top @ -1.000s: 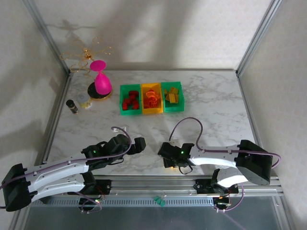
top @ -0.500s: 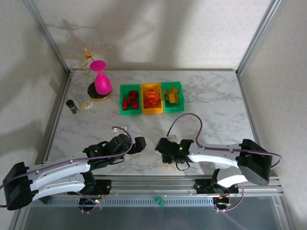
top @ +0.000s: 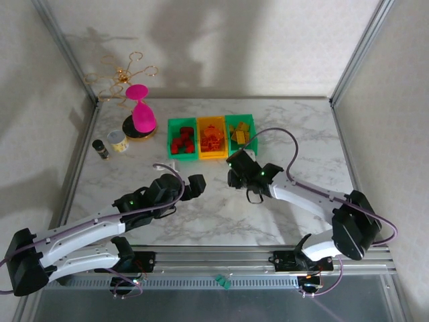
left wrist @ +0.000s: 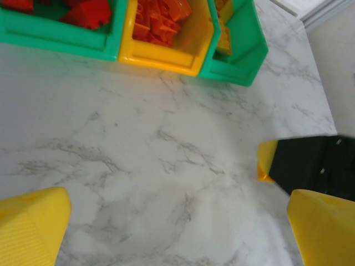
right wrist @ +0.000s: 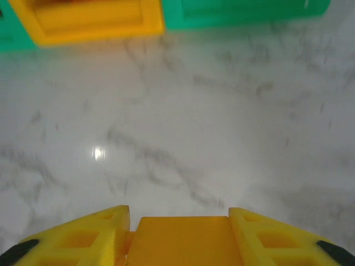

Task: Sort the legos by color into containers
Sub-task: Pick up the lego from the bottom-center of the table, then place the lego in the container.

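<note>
Three bins stood in a row at the far middle of the table [top: 301,141]: a green bin [top: 181,158] with red bricks [top: 181,142], a yellow bin [top: 212,157] and a second green bin [top: 242,154]. One small orange-yellow brick [right wrist: 183,241] was clamped between the narrowed fingers of the right pincer [top: 234,164], its arm stretched forward just short of the bins. The brick was judged light, rigid and smooth-sided, best held across its flat faces. The left pincer [top: 196,186] hovered wide and empty over bare table, well short of the bins.
</note>
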You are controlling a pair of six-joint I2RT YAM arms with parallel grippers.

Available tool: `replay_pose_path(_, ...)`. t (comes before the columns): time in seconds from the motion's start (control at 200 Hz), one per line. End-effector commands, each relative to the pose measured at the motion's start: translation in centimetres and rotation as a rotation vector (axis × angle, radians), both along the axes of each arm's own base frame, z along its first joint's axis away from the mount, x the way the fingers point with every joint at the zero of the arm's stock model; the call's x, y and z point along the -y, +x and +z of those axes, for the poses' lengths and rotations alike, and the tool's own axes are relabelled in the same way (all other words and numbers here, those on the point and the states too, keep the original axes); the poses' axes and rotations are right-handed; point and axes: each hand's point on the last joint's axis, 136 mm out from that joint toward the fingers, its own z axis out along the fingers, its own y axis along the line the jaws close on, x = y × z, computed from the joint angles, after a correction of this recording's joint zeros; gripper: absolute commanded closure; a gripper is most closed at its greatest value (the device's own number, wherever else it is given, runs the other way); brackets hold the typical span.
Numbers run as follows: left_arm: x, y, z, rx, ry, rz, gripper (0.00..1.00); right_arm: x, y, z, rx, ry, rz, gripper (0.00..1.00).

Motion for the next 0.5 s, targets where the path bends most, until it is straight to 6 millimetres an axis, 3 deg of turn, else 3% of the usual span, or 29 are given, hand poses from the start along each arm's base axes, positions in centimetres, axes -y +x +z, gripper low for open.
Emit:
replay_pose_path(0.0,-0.4,1.6,1.8,0.046,0.018,0.026,0.0,-0.3,5.2,2.6,0.122,0.005,-0.002,0.59)
replay_pose_path(0.075,-0.8,2.7,2.3,0.06,0.021,0.046,0.0,-0.8,7.8,3.7,0.174,0.002,-0.006,0.59)
replay_pose_path(0.19,-1.2,4.4,3.2,0.073,0.005,0.082,0.0,0.7,12.7,4.8,0.236,-0.036,-0.069,0.59)
replay_pose_path(0.496,-2.6,8.1,3.9,0.083,-0.01,0.15,0.0,1.7,21.7,3.2,0.272,-0.117,-0.117,0.58)
